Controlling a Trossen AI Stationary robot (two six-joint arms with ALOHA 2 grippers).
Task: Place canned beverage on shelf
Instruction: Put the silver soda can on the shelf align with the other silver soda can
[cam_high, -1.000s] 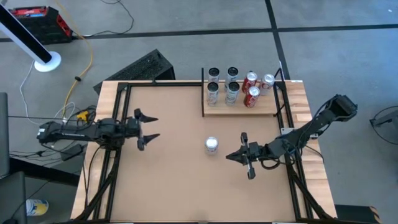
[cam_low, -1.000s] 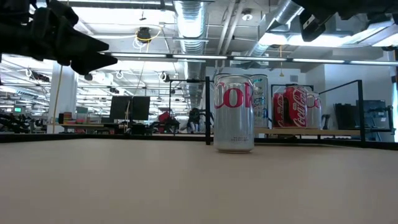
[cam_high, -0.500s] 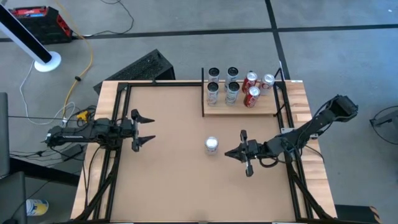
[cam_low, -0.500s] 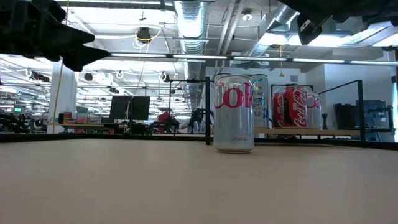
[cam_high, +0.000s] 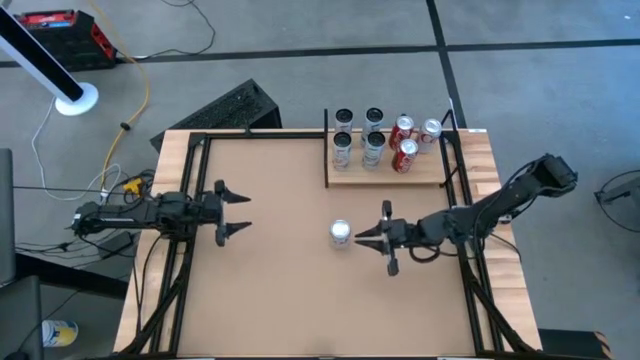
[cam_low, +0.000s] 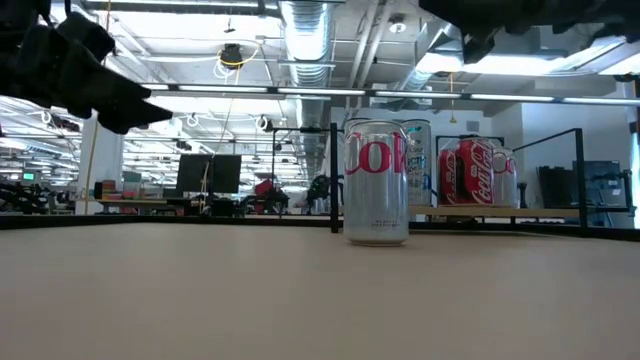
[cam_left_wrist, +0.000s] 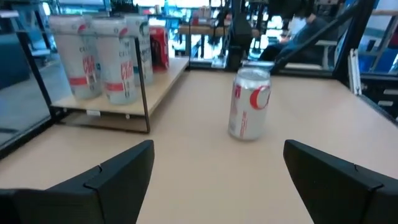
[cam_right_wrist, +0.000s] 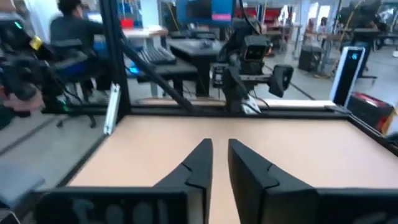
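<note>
A silver canned beverage (cam_high: 341, 234) (cam_low: 376, 182) (cam_left_wrist: 250, 102) stands upright on its base on the brown tabletop, right of centre. The shelf (cam_high: 432, 174) (cam_left_wrist: 163, 79), a pale plank at the far right, carries several silver and red cans. My right gripper (cam_high: 362, 236) (cam_right_wrist: 219, 163) hovers just right of the lone can, pointing level at it from above can height, with only a narrow gap between its fingers; the can is out of its wrist view. My left gripper (cam_high: 248, 211) (cam_left_wrist: 217, 152) stands wide open near the table's left edge, facing the can and holding nothing.
A black rail (cam_high: 326, 148) stands at the shelf's left short end. Black frame bars (cam_high: 185, 262) run along the table's left, right and far sides. Bare tabletop (cam_high: 280, 290) lies between the two grippers and toward the near edge.
My right gripper has swung toward the table's far edge and a little leftward, nearing the lone silver can. The can has stayed where it was.
</note>
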